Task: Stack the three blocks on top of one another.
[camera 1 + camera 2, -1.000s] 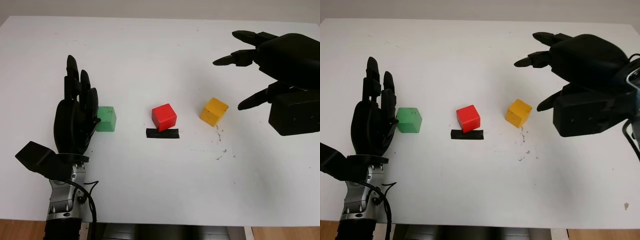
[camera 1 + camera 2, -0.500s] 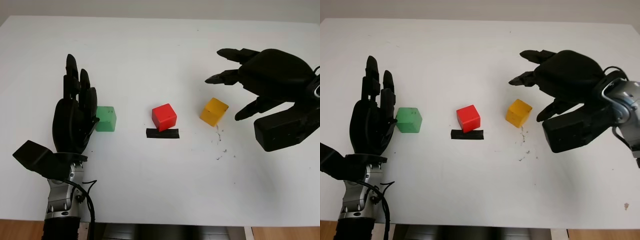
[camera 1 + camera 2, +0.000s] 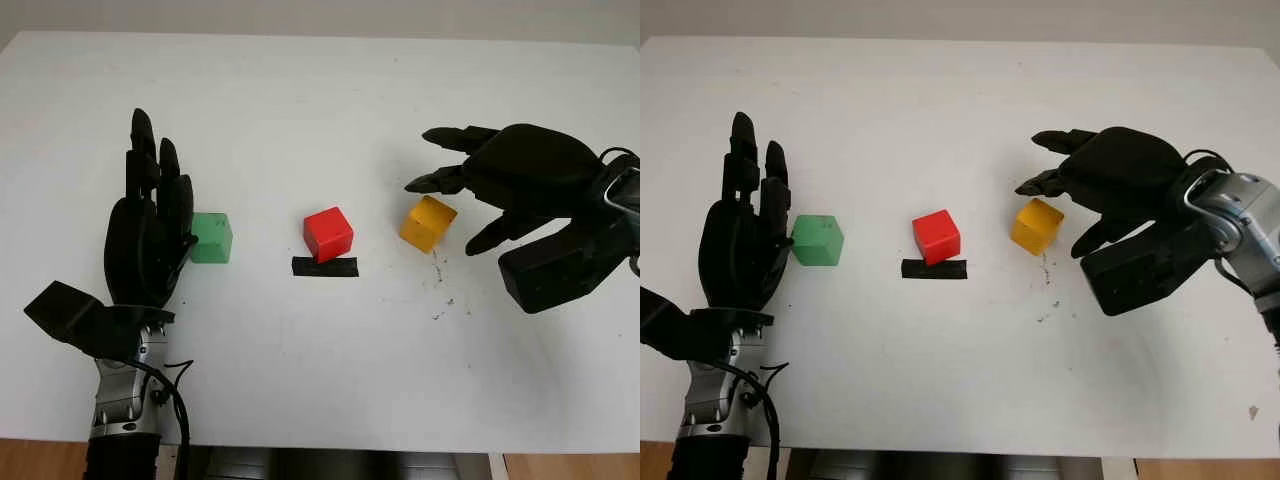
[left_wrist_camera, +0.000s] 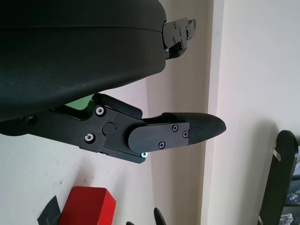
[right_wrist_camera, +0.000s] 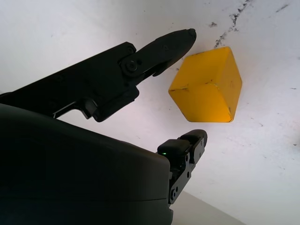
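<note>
Right hand (image 3: 470, 195) open over yellow block (image 3: 428, 222) (seemingly untouched).

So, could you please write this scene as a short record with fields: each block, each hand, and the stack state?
green block: on table, beside left hand
red block: centre, partly over black tape
yellow block: on table, ungrasped
left hand: open, next to green block
right hand: open, over yellow block
stack: not started

Bright even light, white matte table (image 3: 320, 110) slightly glaring, faint soft shadows under cubes, crisp head views, fairly sharp wrist close-ups
</note>
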`<action>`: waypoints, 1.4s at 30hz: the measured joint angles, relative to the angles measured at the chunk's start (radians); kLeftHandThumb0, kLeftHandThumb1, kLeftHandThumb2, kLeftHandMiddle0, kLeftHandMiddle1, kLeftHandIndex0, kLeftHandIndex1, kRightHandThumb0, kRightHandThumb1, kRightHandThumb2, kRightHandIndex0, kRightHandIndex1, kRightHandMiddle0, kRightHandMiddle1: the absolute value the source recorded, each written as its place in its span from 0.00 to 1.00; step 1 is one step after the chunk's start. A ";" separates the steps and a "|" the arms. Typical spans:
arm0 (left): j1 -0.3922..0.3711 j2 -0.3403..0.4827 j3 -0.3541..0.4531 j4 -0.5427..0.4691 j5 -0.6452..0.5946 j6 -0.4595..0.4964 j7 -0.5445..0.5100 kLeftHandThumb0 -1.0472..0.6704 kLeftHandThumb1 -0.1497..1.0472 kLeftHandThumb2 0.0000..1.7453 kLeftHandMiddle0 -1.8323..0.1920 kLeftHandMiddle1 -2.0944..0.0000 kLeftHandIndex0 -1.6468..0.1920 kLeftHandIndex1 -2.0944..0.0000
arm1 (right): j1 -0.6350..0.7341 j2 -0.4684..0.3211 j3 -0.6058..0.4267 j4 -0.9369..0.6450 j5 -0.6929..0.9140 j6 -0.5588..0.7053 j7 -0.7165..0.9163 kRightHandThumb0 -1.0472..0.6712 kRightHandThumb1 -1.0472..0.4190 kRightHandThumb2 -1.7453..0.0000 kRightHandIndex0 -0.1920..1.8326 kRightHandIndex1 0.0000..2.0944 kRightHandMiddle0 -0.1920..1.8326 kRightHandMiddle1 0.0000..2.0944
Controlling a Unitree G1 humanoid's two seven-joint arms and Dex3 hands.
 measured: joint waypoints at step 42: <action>0.000 -0.001 0.000 -0.002 -0.014 -0.001 -0.005 0.23 1.00 0.28 1.00 1.00 1.00 1.00 | -0.034 0.037 0.015 0.122 -0.014 -0.119 -0.140 0.36 0.10 0.97 0.22 0.03 0.37 0.57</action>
